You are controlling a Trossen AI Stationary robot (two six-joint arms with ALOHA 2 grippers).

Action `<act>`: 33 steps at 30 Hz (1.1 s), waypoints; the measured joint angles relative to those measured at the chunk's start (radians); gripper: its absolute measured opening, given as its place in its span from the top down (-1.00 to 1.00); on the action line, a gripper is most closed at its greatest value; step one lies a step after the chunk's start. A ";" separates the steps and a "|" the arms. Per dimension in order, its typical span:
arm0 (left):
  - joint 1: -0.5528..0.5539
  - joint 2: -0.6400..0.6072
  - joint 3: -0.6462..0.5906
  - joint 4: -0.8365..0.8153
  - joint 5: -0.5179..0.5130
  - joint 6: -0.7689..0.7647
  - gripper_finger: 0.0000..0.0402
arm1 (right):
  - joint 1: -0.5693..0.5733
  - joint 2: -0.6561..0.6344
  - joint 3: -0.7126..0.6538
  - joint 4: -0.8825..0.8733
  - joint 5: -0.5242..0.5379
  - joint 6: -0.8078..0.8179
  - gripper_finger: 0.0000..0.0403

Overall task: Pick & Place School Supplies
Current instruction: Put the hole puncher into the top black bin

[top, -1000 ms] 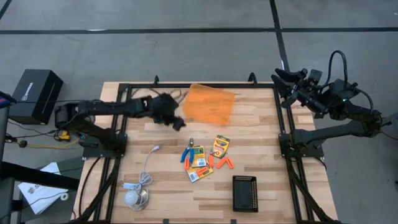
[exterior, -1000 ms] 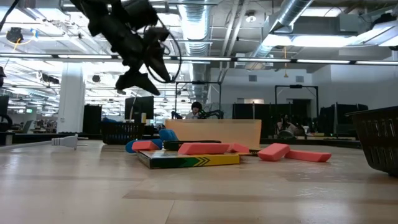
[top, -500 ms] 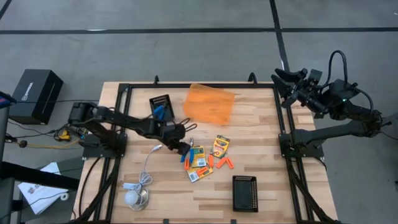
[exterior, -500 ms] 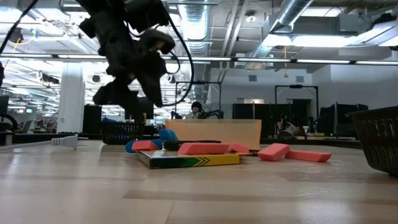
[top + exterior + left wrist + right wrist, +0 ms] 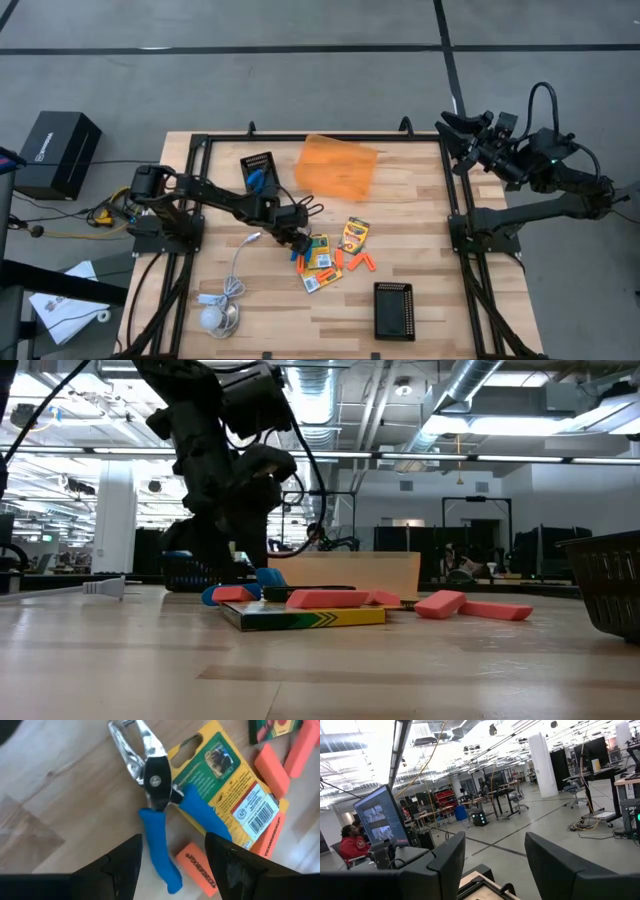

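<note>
— Where is the hole punch?

— On the table, blue handles just beside a crayon box. The left gripper hangs above them, jaws spread, holding nothing.

— How should it grip?

— Probably drop straight, straddle one handle and avoid the orange stick. The right gripper waits at the far corner, open.

An open-plan lab was shown: exposed ceiling ducts, rows of workstations, a monitor, and a wooden bench.
</note>
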 joint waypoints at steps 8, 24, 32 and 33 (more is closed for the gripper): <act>0.001 0.038 0.000 -0.005 -0.003 0.028 -0.05 | 0.000 0.000 0.000 0.000 0.000 0.000 0.02; 0.024 0.066 0.002 -0.010 -0.021 0.054 0.77 | 0.000 0.000 0.000 0.003 -0.001 0.002 0.02; 0.031 0.064 0.001 -0.008 -0.002 0.062 0.79 | 0.000 0.000 0.000 0.003 -0.001 0.000 0.02; 0.031 0.061 0.000 -0.007 -0.002 0.062 0.79 | 0.000 0.000 0.000 0.003 -0.001 0.000 0.02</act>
